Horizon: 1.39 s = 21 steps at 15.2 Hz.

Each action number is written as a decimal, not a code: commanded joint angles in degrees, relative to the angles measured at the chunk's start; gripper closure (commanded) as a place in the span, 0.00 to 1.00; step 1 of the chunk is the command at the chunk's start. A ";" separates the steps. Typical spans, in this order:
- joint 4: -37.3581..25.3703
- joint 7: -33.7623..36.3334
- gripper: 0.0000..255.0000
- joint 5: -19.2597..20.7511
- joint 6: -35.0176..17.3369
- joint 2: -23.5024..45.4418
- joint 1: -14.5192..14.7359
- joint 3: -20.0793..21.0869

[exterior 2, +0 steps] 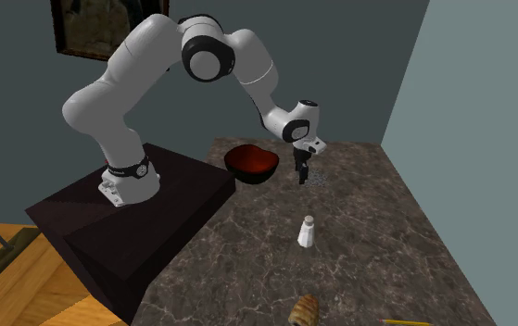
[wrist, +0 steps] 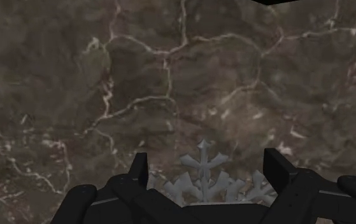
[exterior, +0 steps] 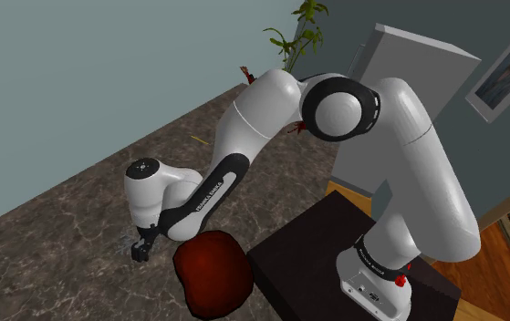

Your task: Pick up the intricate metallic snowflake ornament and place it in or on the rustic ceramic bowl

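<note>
- Shoulder view: my pincer hangs low over the dark marble counter, just beside the dark red bowl, on the side of the bowl away from my stand. The white arm arches over the bowl to get there. Beyond the bowl, along the far wall, stand a grey cabinet and a leafy plant. The wall itself is plain blue-grey.
- Second exterior view: the pincer points straight down just beside the bowl. A pale fleck, which I take to be the snowflake ornament, lies on the counter at my fingertips. It is near the bowl but clear of its rim. A white shaker stands well apart from the bowl, further along the counter, and a brown ridged object lies further off again.
- Wrist view: the pincer is spread wide, and its fingers stand on either side of the silvery-grey snowflake ornament. The ornament lies flat on the veined marble, directly beneath my hand and between the two fingers. Neither finger is clasping it. With its six even arms it has no long axis to line up with. I judge that the next move calls for a short drop and a squeeze across a thin, flat piece. After that comes a lift across to the bowl close by.
</note>
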<state>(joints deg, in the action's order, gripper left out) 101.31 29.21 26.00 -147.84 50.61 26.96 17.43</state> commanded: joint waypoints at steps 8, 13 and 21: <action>-0.26 0.05 1.00 0.16 -0.35 0.56 0.12 -0.22; -0.68 -0.02 1.00 0.07 -0.04 0.67 0.17 -0.14; 1.16 -0.35 1.00 -0.53 1.07 -2.18 -0.67 0.77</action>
<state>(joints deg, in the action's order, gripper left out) 102.18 28.99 25.63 -147.12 48.98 26.49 17.99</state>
